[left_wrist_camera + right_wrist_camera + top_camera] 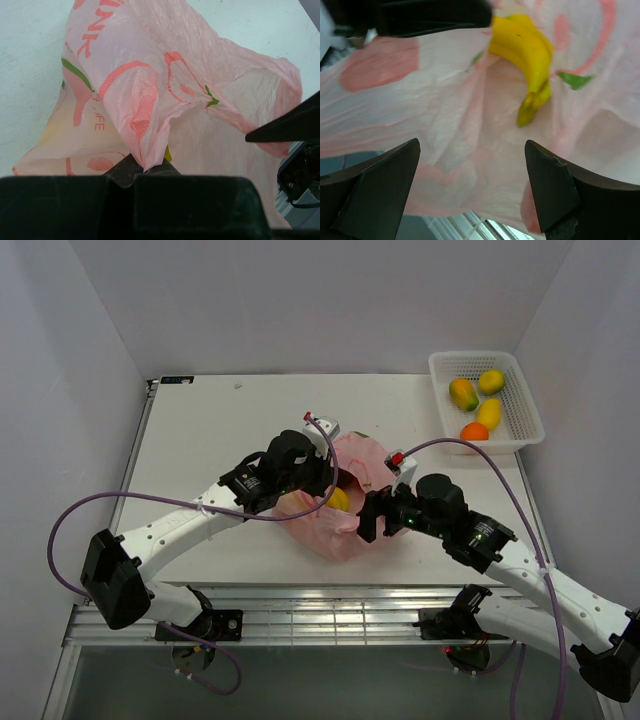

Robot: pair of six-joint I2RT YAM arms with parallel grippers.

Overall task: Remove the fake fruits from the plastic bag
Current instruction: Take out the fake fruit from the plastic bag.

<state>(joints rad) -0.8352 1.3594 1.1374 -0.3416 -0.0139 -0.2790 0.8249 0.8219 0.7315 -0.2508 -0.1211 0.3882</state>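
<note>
While the left gripper [145,172] pinches a fold of the crinkly pink printed plastic bag [325,530] at centre frame, the right gripper [471,145] hangs spread at its mouth. Yellow plastic banana [525,55] lies inside, long axis near-vertical in right wrist view, stem down.

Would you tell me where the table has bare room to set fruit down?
The white table is bare across its far-left part, beside the translucent pink plastic bag, and between it and the white mesh basket. The centre is crowded, where left gripper and right gripper meet the bag.
</note>
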